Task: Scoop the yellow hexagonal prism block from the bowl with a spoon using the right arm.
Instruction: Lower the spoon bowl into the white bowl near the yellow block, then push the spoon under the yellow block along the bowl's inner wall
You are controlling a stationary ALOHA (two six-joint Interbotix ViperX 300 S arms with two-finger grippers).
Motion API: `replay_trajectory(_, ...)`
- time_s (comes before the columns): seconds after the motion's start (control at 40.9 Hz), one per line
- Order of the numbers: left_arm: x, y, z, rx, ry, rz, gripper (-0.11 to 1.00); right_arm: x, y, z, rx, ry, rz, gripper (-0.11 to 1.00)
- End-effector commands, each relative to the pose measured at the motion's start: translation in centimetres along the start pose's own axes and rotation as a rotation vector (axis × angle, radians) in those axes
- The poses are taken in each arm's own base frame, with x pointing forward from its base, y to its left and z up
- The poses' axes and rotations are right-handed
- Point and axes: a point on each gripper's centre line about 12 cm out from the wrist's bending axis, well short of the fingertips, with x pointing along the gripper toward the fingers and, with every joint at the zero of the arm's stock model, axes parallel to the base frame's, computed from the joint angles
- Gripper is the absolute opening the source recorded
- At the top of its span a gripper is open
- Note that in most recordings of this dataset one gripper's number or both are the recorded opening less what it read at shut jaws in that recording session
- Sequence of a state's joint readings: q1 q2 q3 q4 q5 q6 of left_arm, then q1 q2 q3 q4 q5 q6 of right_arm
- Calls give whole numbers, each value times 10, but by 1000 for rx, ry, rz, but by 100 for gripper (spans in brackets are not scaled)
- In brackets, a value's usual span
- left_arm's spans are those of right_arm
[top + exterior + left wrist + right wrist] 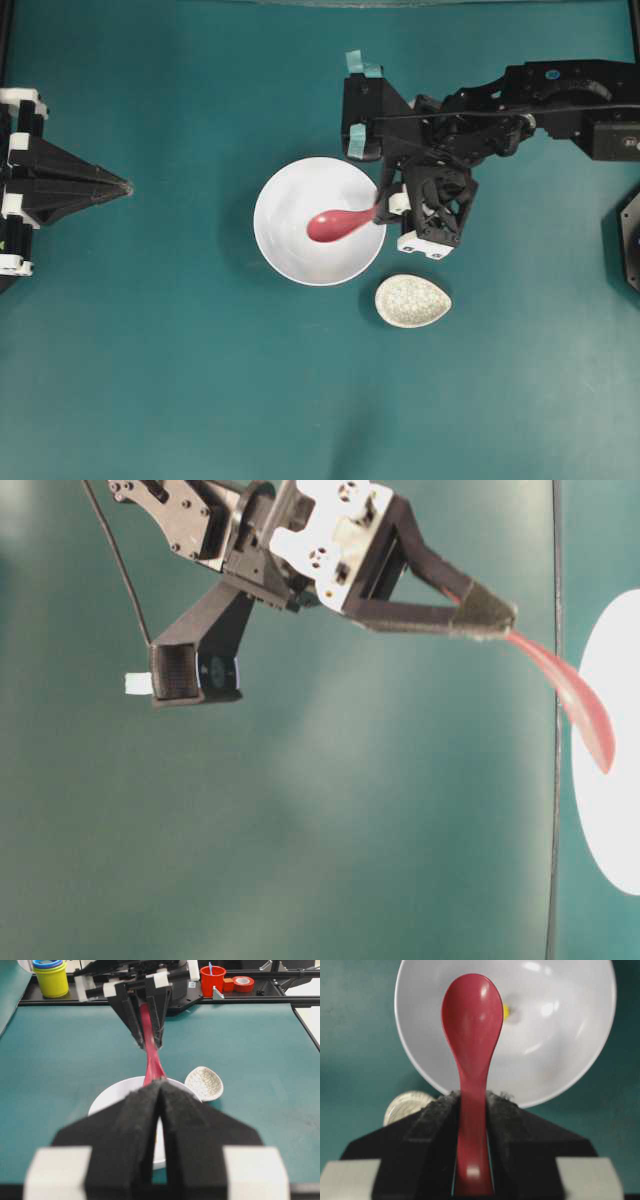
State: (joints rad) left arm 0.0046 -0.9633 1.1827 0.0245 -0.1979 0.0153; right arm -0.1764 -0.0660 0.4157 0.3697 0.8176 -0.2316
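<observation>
The white bowl (pixel 290 245) sits mid-table. My right gripper (pixel 383 205) is at the bowl's right rim, shut on the handle of the pink-red spoon (pixel 338 223), whose scoop hangs over the inside of the bowl. In the right wrist view the gripper (pixel 471 1097) clamps the spoon (pixel 472 1020) handle. The yellow block (pixel 506 1011) peeks out just right of the scoop, low in the bowl (pixel 560 1035). The block is hidden in the overhead view. My left gripper (pixel 125 187) is shut and empty at the far left, well away from the bowl.
A speckled beige spoon rest (pixel 413 300) lies just below and right of the bowl. Beyond the table's far edge in the left wrist view stand a yellow cup (pixel 51 980), a red cup (pixel 212 980) and a red tape roll (pixel 243 982).
</observation>
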Motion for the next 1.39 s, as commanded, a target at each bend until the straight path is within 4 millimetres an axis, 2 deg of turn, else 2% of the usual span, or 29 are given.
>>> replay_trajectory(0.0,2,1,9,3,-24,3,-1,-14,3,3,6,2,1,23)
replay_trajectory(0.196,2,1,9,3,-24,3,-1,-13,3,-1,62,68,4,23)
replay_trajectory(0.612,2,1,8,3,-26,3,-1,-8,-1,14,98,173,-26,23)
replay_trajectory(0.93,2,1,8,3,-26,3,-1,12,-4,19,101,259,-19,23)
replay_trajectory(1.37,2,1,8,5,-26,3,-1,34,-9,22,98,255,-26,23)
